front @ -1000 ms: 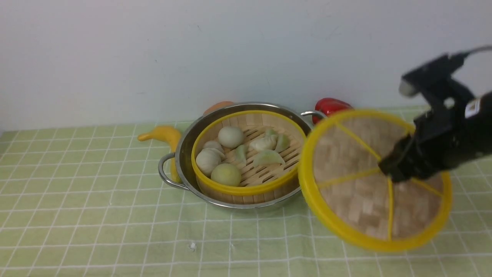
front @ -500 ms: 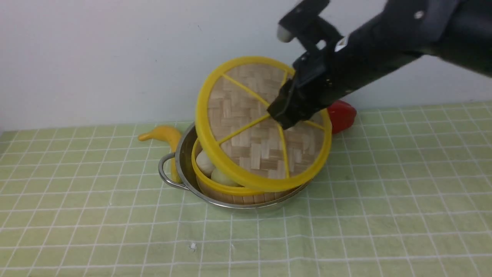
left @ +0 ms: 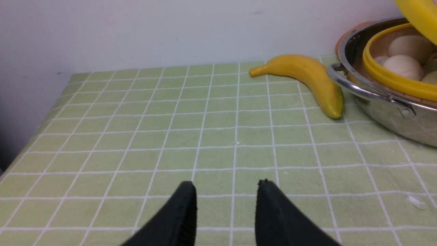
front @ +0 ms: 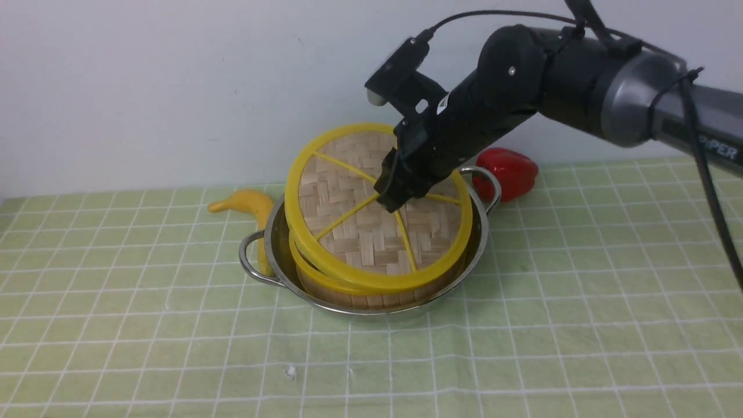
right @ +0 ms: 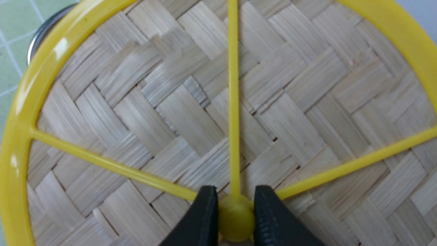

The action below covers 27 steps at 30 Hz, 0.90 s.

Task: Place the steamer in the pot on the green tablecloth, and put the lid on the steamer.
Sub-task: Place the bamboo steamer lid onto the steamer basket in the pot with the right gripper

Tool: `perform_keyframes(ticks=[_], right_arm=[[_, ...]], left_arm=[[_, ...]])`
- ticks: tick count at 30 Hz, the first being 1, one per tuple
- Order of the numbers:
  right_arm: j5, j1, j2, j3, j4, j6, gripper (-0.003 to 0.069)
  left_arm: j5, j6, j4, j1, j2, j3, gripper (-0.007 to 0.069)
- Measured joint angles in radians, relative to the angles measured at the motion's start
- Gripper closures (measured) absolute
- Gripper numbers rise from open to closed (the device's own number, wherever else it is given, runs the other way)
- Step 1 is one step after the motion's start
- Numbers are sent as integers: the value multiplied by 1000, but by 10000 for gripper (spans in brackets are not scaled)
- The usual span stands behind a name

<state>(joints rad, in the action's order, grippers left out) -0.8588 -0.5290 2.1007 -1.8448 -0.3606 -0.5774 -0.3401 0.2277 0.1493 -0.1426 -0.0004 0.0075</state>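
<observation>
The steamer [front: 360, 290] sits in the steel pot [front: 273, 232] on the green tablecloth [front: 174, 348]. My right gripper [front: 390, 200] is shut on the lid's central knob [right: 235, 217]. It holds the lid [front: 348, 232] tilted over the steamer, front edge on the steamer's rim, back edge raised. The lid [right: 191, 102] fills the right wrist view. In the left wrist view the pot [left: 382, 112] and steamer [left: 392, 78] with white buns show under the lid's rim [left: 420, 13]. My left gripper [left: 226, 186] is open and empty above the cloth [left: 136, 136].
A yellow banana [front: 246, 203] lies against the pot's left side, also in the left wrist view [left: 307, 78]. A red pepper [front: 508, 171] sits behind the pot's right handle. The wall stands close behind.
My right arm carried the lid from the right of the pot to over the steamer and lowered it; its front edge now rests on the steamer's rim.
</observation>
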Motion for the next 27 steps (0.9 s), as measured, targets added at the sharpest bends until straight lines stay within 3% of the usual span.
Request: perform_keyframes(ticks=[27], right_arm=[[71, 0, 2, -1, 11, -30, 511]], left_arm=[[0, 0, 0, 0, 0, 0, 382]])
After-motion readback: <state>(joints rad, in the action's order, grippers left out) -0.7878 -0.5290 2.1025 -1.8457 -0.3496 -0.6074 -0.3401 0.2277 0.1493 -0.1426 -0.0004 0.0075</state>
